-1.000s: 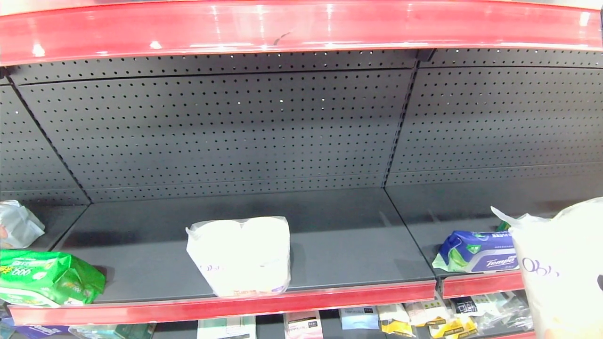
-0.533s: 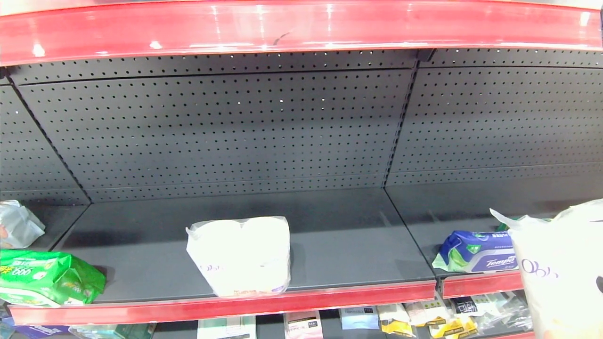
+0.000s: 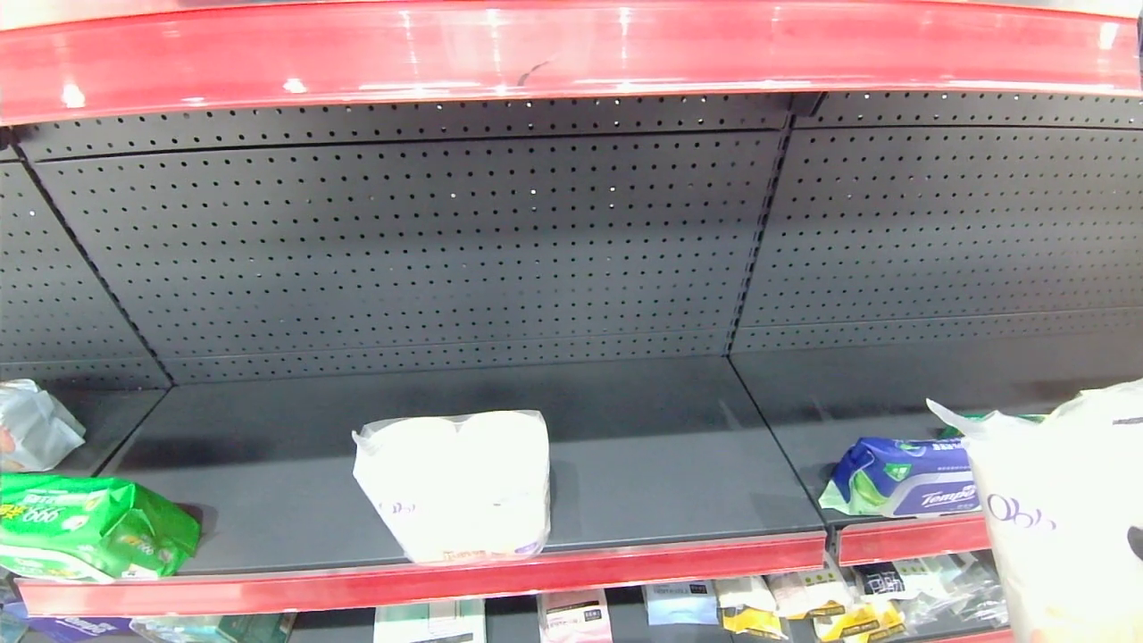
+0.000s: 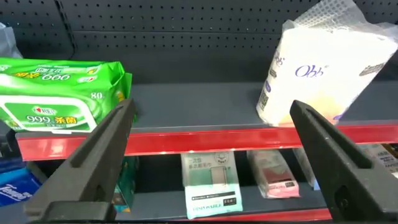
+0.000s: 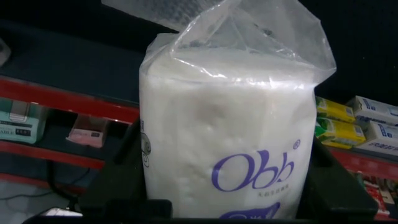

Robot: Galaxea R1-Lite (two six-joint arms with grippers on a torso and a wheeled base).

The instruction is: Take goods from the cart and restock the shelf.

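1. Right gripper (image 5: 227, 155): clamped on both sides of the held roll pack (image 5: 217, 93) (white, clear wrap), which is upright before the shelf's (image 3: 643, 446) right section.
2. Left gripper (image 4: 212, 109): fingers spread wide, nothing between them, facing the shelf's red front rail.
3. Shelf, front edge: shelved roll pack (image 3: 454, 485), centre section; green wipes pack (image 3: 89, 527) well to its left; blue wipes pack (image 3: 902, 478) in the right section.
4. Perforated back panel (image 3: 446, 250): dark grey.

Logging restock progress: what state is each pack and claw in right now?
left claw: open, empty.
right claw: shut on held white pack.
standing white pack: upright at shelf front edge.
green pack: lying on shelf.
blue pack: lying on shelf.
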